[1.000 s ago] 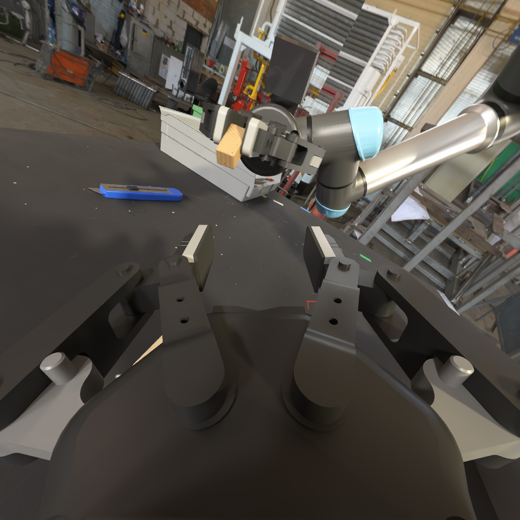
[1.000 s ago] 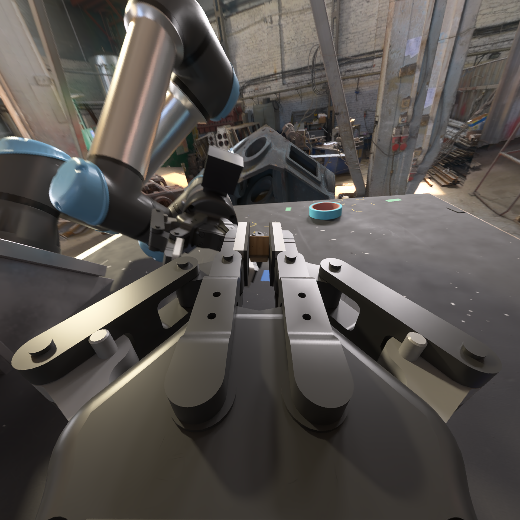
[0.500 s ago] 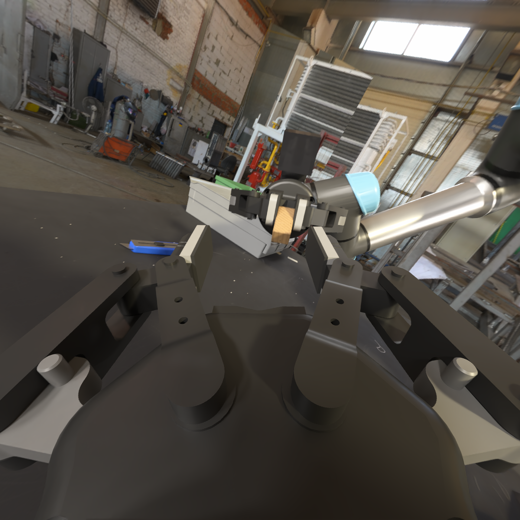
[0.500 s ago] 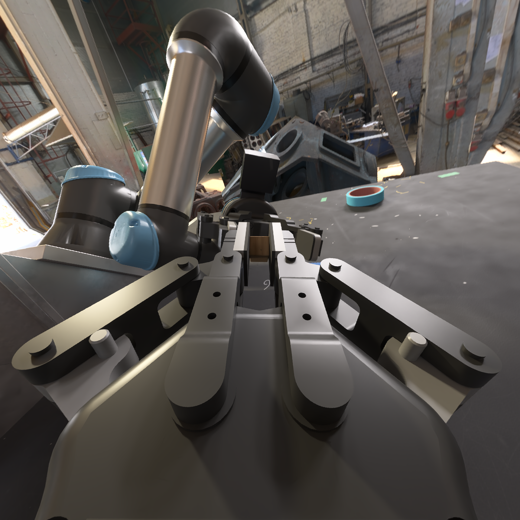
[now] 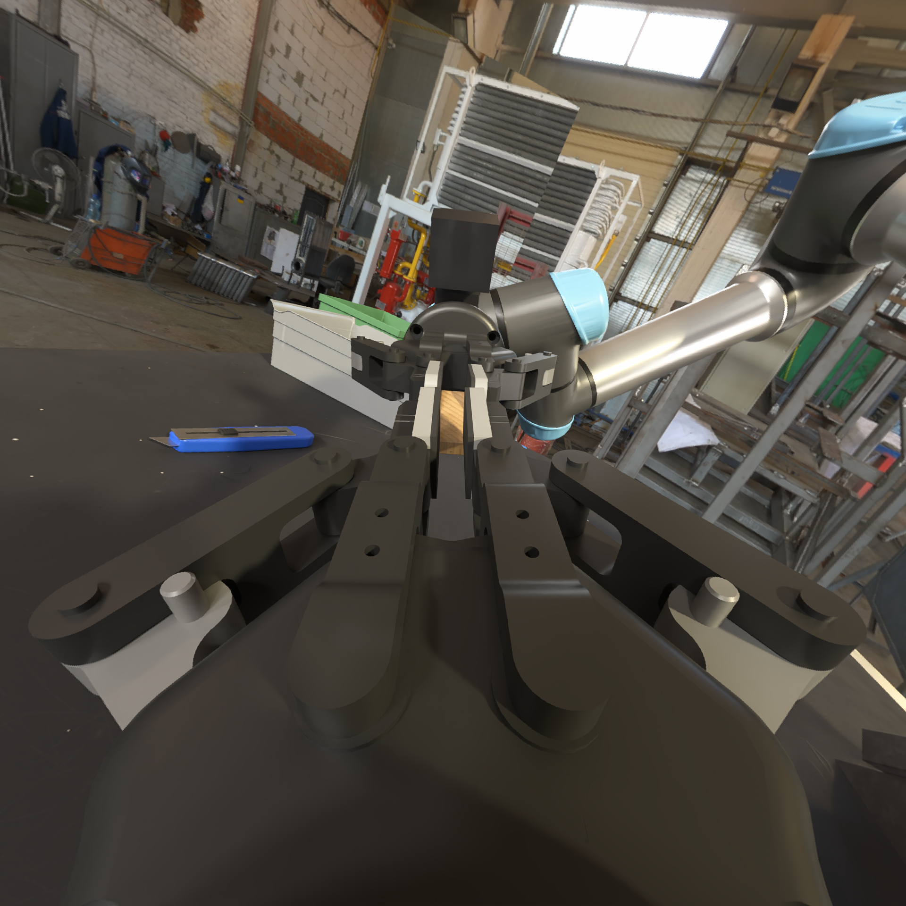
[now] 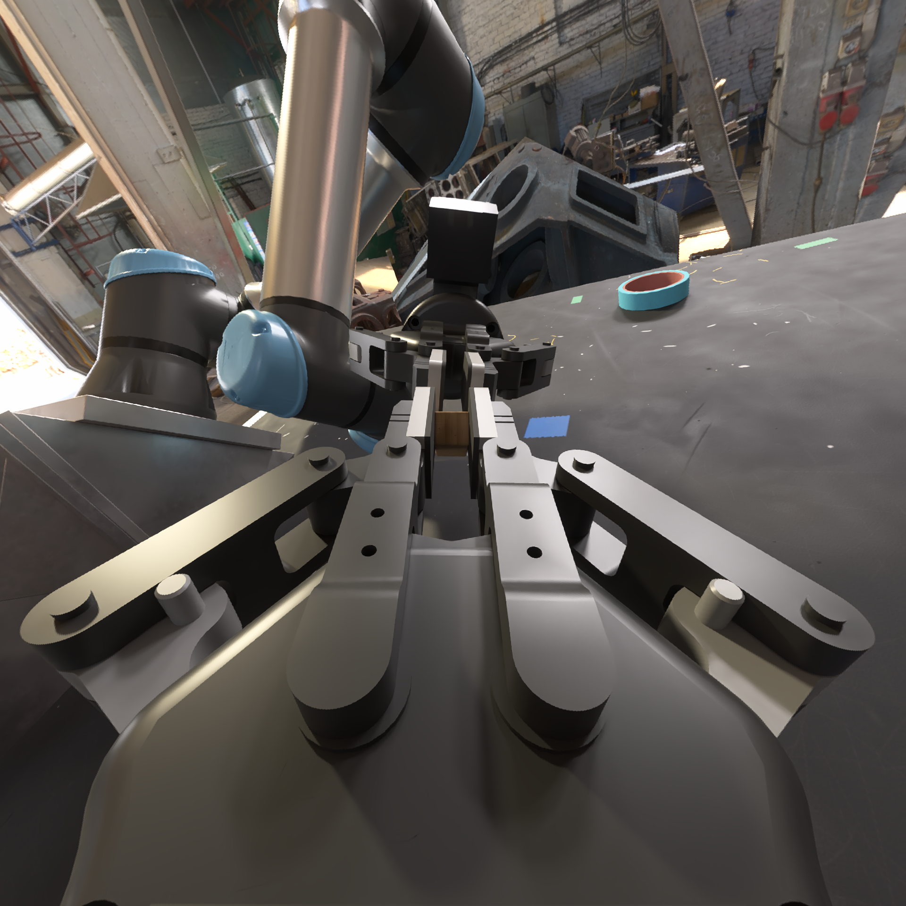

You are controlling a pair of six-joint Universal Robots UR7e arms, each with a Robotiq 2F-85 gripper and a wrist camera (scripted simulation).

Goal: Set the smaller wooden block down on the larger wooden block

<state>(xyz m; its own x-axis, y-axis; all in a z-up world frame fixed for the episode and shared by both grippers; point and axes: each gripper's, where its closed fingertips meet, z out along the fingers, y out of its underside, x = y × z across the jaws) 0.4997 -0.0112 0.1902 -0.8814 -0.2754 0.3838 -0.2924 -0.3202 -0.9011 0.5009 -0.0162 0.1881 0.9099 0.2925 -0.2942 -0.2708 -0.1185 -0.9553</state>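
Observation:
A small light wooden block [image 5: 452,422] is held in the air between both grippers, which face each other tip to tip. In the left wrist view my left gripper [image 5: 451,409] is shut on the near end of the block. The right gripper [image 5: 453,375] is just beyond it, shut on the far end. In the right wrist view my right gripper [image 6: 451,416] is shut on the block [image 6: 450,434], with the left gripper [image 6: 453,365] right behind it. The larger wooden block is not in view.
A blue utility knife [image 5: 240,438] lies on the dark table to the left. Stacked pale bins [image 5: 323,365] with a green tray [image 5: 363,314] stand behind. A teal tape roll [image 6: 653,290] lies at the far right. The left arm's base [image 6: 152,333] stands at the left.
My left gripper rose, levelled out and moved up to the right gripper. Its fingers went from wide open to shut on the small block. The right gripper has kept its hold.

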